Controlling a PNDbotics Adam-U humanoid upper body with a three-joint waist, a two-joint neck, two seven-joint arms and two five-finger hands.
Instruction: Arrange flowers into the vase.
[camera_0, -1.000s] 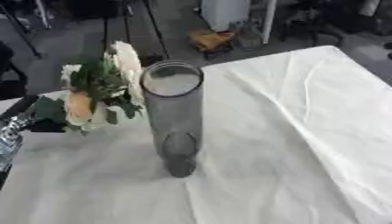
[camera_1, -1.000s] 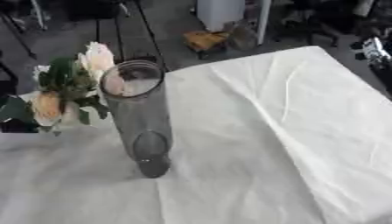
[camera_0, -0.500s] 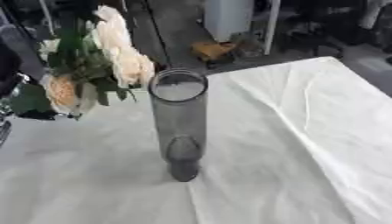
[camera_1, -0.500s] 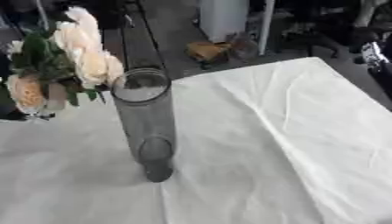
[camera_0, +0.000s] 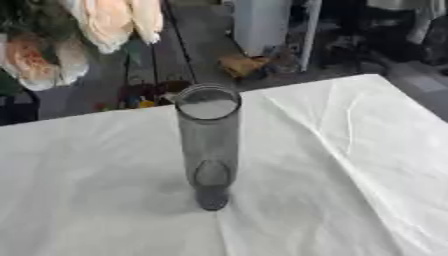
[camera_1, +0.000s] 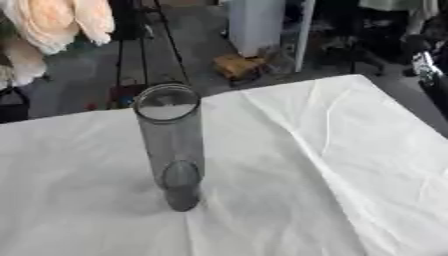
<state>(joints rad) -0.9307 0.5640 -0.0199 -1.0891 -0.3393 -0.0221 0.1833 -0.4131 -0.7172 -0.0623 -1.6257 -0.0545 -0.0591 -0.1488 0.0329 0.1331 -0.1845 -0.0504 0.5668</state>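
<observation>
While lifted high at upper left, well above the vase (camera_0: 208, 145) mouth, flowers (camera_0: 105, 22): soft, light, easily bruised; best taken by the stems, hidden here; tall clear vase on white cloth (camera_0: 350, 165), tippy; dark shape at right edge (camera_1: 431, 75) only in right eye view; left hand closed on the flowers, right hand's state impossible to tell.

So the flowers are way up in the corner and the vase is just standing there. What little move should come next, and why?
Probably carry the flowers right and toward the vase's open mouth, so the stems hang above it. The blooms sit high at the upper left, off to the side of the upright, empty vase on the white cloth. The stems and the hand holding them are out of sight.
</observation>
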